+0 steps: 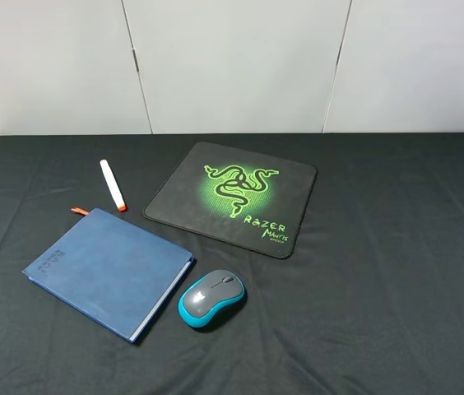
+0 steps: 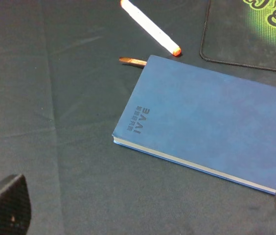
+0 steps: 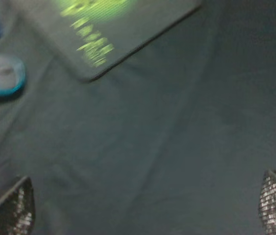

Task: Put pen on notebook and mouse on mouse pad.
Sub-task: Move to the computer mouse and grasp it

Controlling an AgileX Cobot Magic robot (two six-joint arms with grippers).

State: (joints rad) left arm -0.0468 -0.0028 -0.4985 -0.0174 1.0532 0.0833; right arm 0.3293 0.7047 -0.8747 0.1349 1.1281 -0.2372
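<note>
The white pen point(image 1: 112, 184) point(image 2: 149, 27) with its orange-red cap end lies on the black cloth just beyond the dark blue notebook point(image 1: 109, 271) point(image 2: 206, 120). Right of the notebook sits the grey and teal mouse point(image 1: 211, 299) point(image 3: 0, 74), off the black mouse pad point(image 1: 232, 196) point(image 3: 113, 29) with its green logo. Neither arm shows in the exterior high view. My left gripper point(image 2: 143, 208) hangs open above the cloth near the notebook's front edge, with nothing between its fingers. My right gripper point(image 3: 148, 205) is open too, over bare cloth to the right of the mouse and pad.
An orange ribbon bookmark point(image 1: 80, 211) point(image 2: 132, 61) sticks out of the notebook's far corner. A black cloth point(image 1: 396, 263) covers the whole table. White wall panels point(image 1: 232, 58) stand behind the table's far edge.
</note>
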